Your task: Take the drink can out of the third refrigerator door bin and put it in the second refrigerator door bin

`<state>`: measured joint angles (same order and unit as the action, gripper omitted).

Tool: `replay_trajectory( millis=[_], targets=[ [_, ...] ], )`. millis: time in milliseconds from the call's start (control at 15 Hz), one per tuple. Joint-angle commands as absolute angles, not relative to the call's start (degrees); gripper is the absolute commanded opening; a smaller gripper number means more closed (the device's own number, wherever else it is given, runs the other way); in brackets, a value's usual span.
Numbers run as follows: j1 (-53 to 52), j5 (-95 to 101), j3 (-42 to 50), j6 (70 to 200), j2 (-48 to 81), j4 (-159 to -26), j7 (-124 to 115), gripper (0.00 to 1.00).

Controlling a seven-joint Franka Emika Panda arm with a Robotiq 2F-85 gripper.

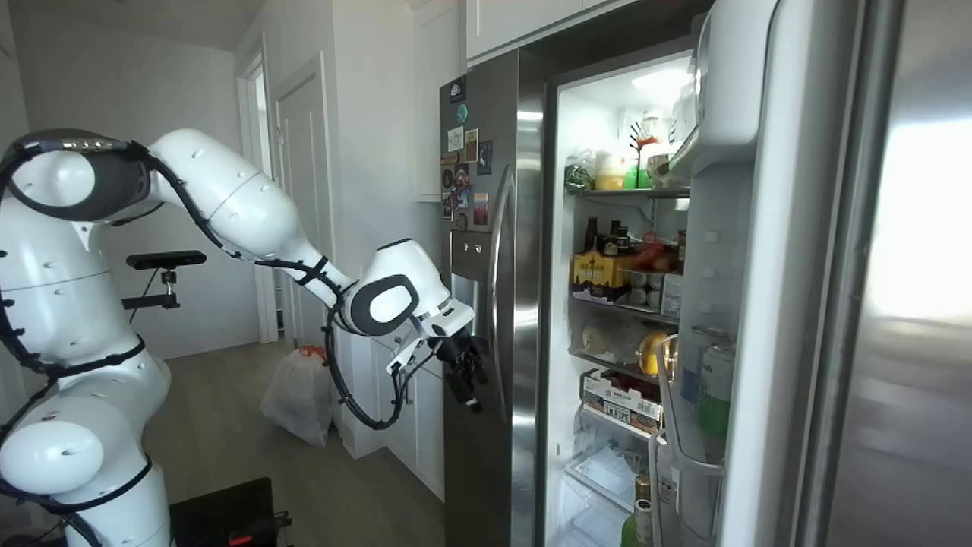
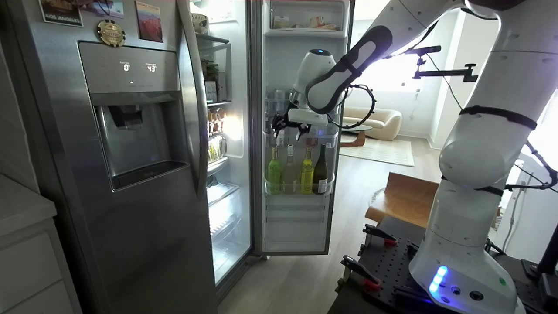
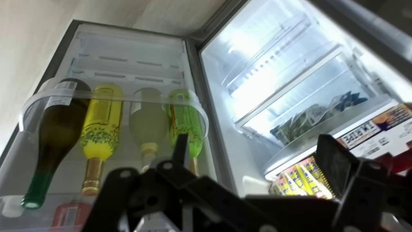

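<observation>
A red container, apparently the drink can, stands in the third door bin from the top, partly covered by the bin front. It also shows at the lower left of the wrist view, upside down with a white label. The second door bin is above and partly hidden behind my arm. My gripper is open and empty, in front of the door near the third bin's height, left of the can. Its spread fingers show in the wrist view and it also shows in an exterior view.
The lowest door bin holds several bottles: dark green, yellow, clear and light green. The open fridge door stands beside the lit shelves. The closed freezer door is opposite.
</observation>
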<state>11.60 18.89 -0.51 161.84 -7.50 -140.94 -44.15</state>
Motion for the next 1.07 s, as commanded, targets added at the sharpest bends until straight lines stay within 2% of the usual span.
replay_trajectory(
  millis=[0, 333, 733, 800, 1000],
  targets=[
    [22.2, 35.4, -5.4, 164.6, -7.6, -139.6, -60.2, 1.0],
    [32.3, 58.8, -11.8, 158.2, -9.4, -134.9, -84.0, 1.0],
    [31.7, 77.0, -16.6, 144.3, -4.2, -132.0, -106.5, 1.0],
    [22.9, 78.3, -8.6, 141.9, -2.7, -131.6, -107.9, 1.0],
    [17.1, 77.4, -2.9, 140.0, 0.8, -130.0, -108.3, 1.0]
  ],
)
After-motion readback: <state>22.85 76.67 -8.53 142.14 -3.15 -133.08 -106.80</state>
